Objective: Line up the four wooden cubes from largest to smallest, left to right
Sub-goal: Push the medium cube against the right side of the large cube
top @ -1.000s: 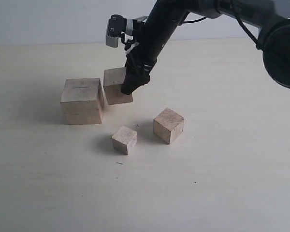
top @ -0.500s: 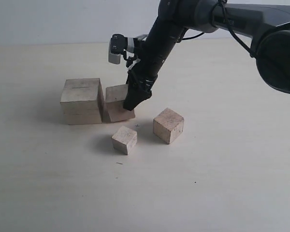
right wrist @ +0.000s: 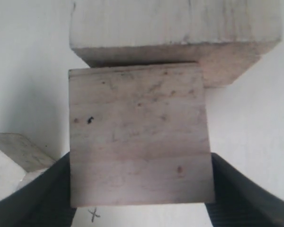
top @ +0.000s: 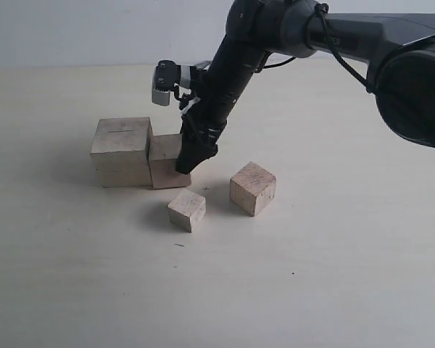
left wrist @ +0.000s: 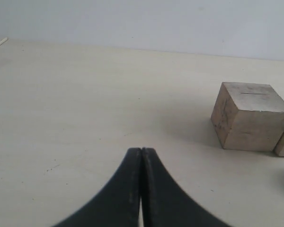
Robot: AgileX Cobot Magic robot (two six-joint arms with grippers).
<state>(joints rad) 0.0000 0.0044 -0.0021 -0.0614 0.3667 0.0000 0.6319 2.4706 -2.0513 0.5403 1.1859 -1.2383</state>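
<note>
Right jaws are gripping the second cube [top: 164,161] beside the largest [top: 122,148]; third [top: 252,187] and smallest [top: 186,209] are awaiting placement; left jaws are resting closed.

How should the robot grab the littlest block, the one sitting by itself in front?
Probably from straight above. The smallest cube sits flat on the table, touching nothing, with its top free. It is turned corner-first toward the exterior camera, so the jaws should turn to match and close on two opposite side faces, not corners.
</note>
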